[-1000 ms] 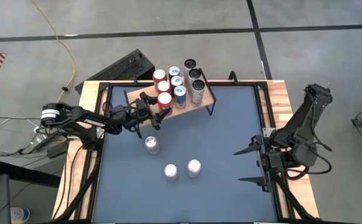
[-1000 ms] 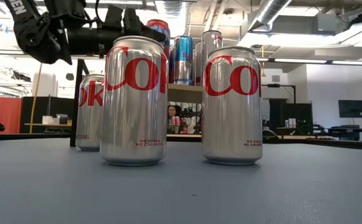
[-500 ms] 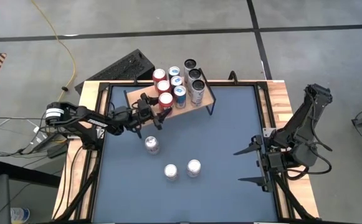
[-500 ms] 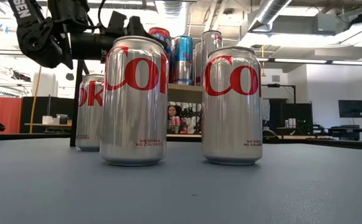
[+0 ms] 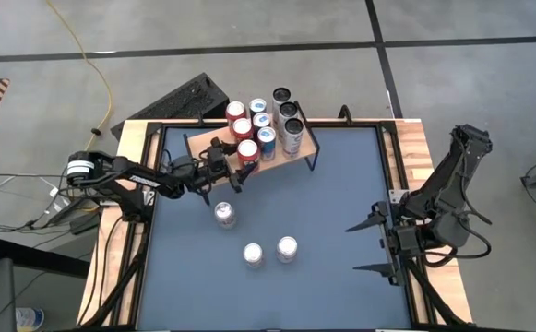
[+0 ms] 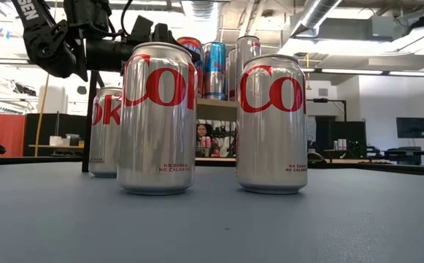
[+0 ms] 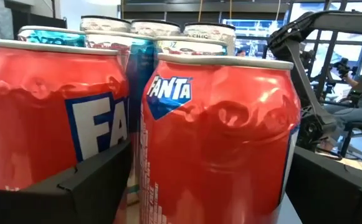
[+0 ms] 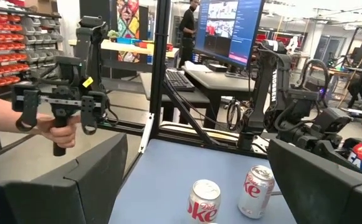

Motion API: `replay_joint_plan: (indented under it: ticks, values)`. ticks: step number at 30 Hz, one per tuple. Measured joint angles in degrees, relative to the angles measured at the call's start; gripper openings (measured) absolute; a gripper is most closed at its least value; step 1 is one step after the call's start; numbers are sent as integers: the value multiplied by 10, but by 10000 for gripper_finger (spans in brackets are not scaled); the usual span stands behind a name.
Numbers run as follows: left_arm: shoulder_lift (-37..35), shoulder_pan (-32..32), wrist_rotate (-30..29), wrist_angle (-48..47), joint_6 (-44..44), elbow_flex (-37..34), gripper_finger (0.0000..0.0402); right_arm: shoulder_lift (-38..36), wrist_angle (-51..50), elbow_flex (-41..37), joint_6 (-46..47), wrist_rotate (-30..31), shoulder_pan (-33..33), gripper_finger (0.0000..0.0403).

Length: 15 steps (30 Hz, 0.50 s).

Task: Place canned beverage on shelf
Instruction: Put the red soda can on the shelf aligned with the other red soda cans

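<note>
Both left hand (image 5: 232,169) fingers wider now.

Around my station: grey concrete floor (image 5: 249,37) crossed by dark seams, a yellow cable (image 5: 90,65) trailing; beyond, red parts bins (image 8: 9,37), a desk with monitor (image 8: 227,28), and exposed ceiling ducts (image 6: 321,11).

Glossy, dented metal is seen on the red Fanta can (image 7: 221,134). A light wood shelf (image 5: 286,153) top is noted above the matt table mat (image 5: 323,240).
</note>
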Motion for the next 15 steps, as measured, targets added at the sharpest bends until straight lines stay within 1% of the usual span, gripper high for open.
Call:
replay_joint_plan:
  ticks: [4, 10, 15]
  values:
    - [-9, 4, 0, -13, 2, 0, 384, 0, -3, 0, 0, 0, 0, 380]
    - [-33, 8, -1, -82, -4, 0, 395, 0, -7, 0, 0, -1, 0, 380]
    - [-71, 8, -1, -136, -9, 0, 397, 0, -9, 0, 0, -1, 0, 380]
